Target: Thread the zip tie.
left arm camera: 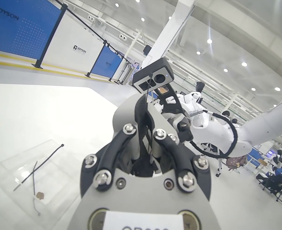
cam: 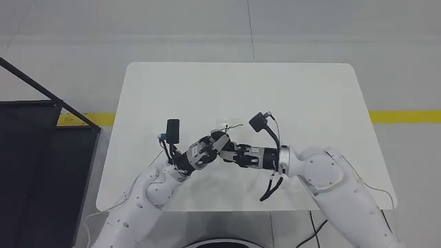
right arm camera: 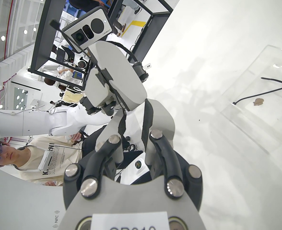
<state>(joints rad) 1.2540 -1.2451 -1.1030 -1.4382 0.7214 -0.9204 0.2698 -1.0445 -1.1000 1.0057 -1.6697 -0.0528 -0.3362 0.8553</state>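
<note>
Both grippers meet tip to tip above the table's front middle. My left gripper (cam: 213, 145) (left arm camera: 147, 111) is shut on a thin black zip tie (left arm camera: 147, 89), which sticks out past its fingertips toward the other arm's camera. In the right wrist view the same zip tie (right arm camera: 70, 40) runs from its head beside the left arm's camera, through the left gripper (right arm camera: 102, 77), to my right gripper (cam: 231, 153) (right arm camera: 135, 111). Its fingers (right arm camera: 150, 114) stand a small gap apart, with the tie against one pad.
A clear tray (cam: 224, 122) (left arm camera: 14, 161) (right arm camera: 249, 125) lies flat on the white table (cam: 310, 96) just beyond the grippers. It holds two loose black zip ties (left arm camera: 48, 160) (right arm camera: 263, 94) and a small brown scrap (left arm camera: 40, 195) (right arm camera: 258, 101).
</note>
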